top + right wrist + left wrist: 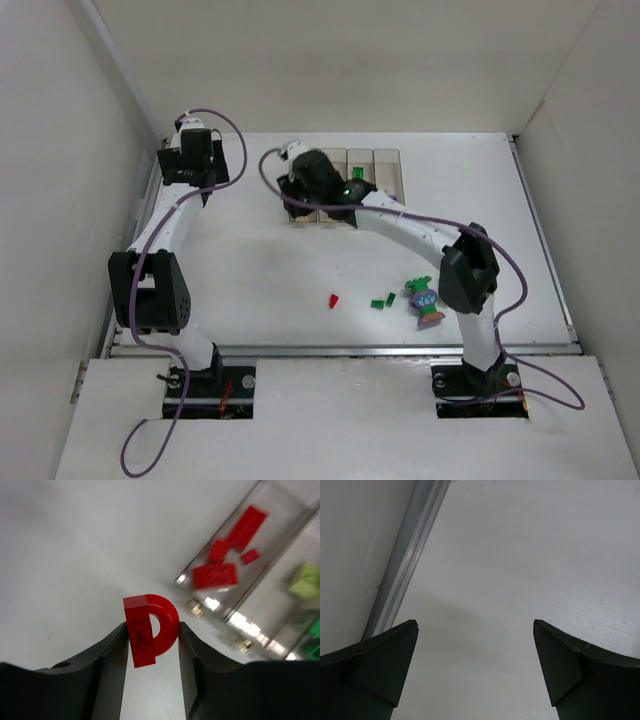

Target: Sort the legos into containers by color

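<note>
A red brick (141,635) with a rounded end is pinched between the narrow jaws of the right gripper (152,627), over the table (520,555) just beside one end of the bins (215,535) — the closest bin holds red bricks (215,575), the next a lime brick (305,580). A red piece (334,300), green bits (382,301) and a mixed clump (426,300) lie loose, well apart from the bins. The left gripper (475,622) hangs over the table, jaws spread wide — holding nothing.

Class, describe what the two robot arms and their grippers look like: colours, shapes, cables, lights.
The left arm and right arm: white tubular links, bulky black joints, a purple cable trailing from each. The left gripper and right gripper: dark, wedge-shaped fingers. A green light glows on the right arm's wrist.
</note>
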### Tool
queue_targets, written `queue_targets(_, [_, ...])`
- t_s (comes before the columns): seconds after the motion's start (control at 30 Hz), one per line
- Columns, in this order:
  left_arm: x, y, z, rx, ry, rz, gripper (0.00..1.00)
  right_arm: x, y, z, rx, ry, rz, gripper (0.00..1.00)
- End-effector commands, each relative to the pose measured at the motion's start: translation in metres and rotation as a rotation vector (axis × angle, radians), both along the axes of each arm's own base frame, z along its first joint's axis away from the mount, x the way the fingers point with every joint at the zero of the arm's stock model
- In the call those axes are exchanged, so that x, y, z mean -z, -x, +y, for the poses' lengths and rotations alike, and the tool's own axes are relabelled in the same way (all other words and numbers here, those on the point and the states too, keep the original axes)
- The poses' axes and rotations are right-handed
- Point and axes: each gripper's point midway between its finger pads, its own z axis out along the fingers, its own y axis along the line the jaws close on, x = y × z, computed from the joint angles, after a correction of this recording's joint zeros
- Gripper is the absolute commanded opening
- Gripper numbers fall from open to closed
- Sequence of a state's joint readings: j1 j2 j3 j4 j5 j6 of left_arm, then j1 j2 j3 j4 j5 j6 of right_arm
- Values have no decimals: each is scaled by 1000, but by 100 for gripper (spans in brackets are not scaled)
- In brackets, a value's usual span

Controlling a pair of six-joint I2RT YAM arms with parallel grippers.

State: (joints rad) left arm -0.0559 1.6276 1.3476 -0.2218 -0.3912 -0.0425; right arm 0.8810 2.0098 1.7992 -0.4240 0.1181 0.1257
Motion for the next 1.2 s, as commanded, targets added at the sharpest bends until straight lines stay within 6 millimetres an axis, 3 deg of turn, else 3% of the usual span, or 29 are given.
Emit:
queue_targets(0.0, [-10,3,28,-140,24,-53,100,-8,-63,-11,155,-132,13,0])
queue_targets(0.03, [-8,2,32,-151,37,-47,100,-8,-81,-21,180,-143,12,0])
queue_targets(0.13, [-7,1,30,-130,41,-41,100,-16,-112,-16,180,-196,-8,3])
queue_targets(0.17, [-6,1,28,-114,43,-36,100,-30,-126,-18,187,-227,-34,5])
queue_targets(0.2, [-6,1,32,-123,43,-37,100,-17,-134,-19,198,-214,-21,6])
queue_targets(0.27, [-1,0,30,-107,43,-21,100,-19,-146,-22,212,-224,-34,17])
queue_targets(0.3, [-1,0,30,-107,43,-21,100,-23,-153,-24,213,-238,-41,20])
queue_targets(0.33, [3,-1,30,-101,35,-7,100,-16,-154,-24,209,-224,-37,22])
queue_targets(0.47, [7,-1,34,-105,40,2,100,-29,-159,-18,168,-243,-89,28])
queue_targets(0.57, [10,-2,33,-92,37,17,100,-21,-158,-15,152,-244,-76,44])
queue_targets(0.6, [10,-1,37,-101,37,17,100,-21,-158,-15,152,-244,-76,62])
queue_targets(0.7, [12,-3,36,-94,43,26,100,-13,-157,-15,154,-231,-61,99])
queue_targets(0.87, [15,-4,38,-81,68,36,100,-16,-153,-23,174,-210,-55,100])
queue_targets(0.97, [16,-5,36,-74,74,36,100,-47,-143,-33,181,-227,-82,100])
queue_targets(1.0, [16,-5,36,-74,74,36,100,-65,-135,-44,188,-220,-108,100])
queue_targets(1.07, [12,-6,36,-74,73,27,100,-79,-118,-56,203,-150,-173,100])
queue_targets(1.1, [13,-5,36,-74,74,36,100,-54,-95,-59,190,-63,-143,100])
queue_targets(1.13, [13,-5,36,-74,74,36,100,-73,-78,-70,196,-37,-180,100])
queue_targets(1.17, [14,-5,34,-66,80,37,100,-64,-65,-78,214,12,-167,100])
